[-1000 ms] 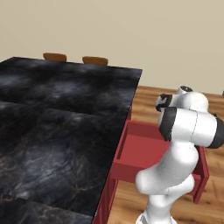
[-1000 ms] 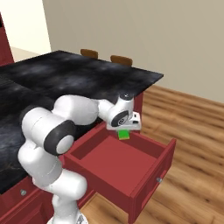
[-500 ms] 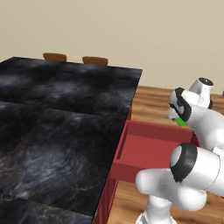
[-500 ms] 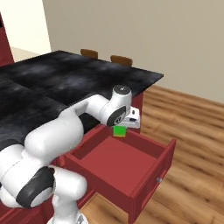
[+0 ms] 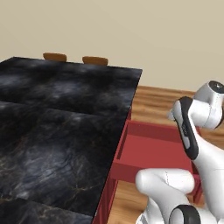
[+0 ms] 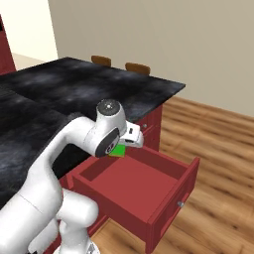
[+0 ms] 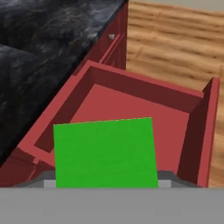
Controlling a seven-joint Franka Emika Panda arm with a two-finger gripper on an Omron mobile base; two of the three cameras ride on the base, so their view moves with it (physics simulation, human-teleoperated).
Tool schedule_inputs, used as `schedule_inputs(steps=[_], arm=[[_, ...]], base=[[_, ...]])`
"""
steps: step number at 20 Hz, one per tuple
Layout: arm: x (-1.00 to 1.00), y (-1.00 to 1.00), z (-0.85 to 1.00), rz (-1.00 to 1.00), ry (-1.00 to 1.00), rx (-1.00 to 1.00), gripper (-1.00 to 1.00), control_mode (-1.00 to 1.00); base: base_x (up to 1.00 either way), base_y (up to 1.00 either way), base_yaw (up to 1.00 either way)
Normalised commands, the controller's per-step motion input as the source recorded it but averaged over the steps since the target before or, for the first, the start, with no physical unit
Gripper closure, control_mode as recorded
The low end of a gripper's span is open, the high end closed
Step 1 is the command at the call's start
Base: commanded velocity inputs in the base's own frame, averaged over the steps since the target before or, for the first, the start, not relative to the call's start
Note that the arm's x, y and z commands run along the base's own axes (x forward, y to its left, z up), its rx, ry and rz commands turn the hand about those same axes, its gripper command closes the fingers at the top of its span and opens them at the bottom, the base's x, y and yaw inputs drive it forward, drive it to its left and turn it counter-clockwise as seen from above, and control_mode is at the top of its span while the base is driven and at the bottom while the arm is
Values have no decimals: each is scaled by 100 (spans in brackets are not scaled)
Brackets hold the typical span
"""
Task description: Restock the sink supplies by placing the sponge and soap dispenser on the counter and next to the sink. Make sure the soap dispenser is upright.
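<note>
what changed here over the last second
The tool carried the green sponge a little way over the open red drawer, toward the black worktop, and the arm folded round. The drawer stayed open; the base did not move.

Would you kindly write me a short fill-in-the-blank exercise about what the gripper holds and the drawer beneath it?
1. The flat sponge in the gripper is coloured ____.
2. The red wooden drawer below the sponge is pulled ____.
3. Two brown chair backs stand beyond the ____ stone slab.

Missing words: green; open; black
</note>
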Motion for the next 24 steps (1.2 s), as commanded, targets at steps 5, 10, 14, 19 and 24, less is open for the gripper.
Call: schedule_inputs(steps=[5,10,14,19,24], arm=[[-22,74,43,0,-10,-2,100,-100],[-2,68,38,0,0,-2,100,-100],[0,37,4,0,7,0,100,-100],[4,9,-2,0,10,0,100,-100],[-3,3,0,0,0,0,100,100]], base=[[0,0,0],[0,0,0],[0,0,0],[0,0,0],[-35,13,9]])
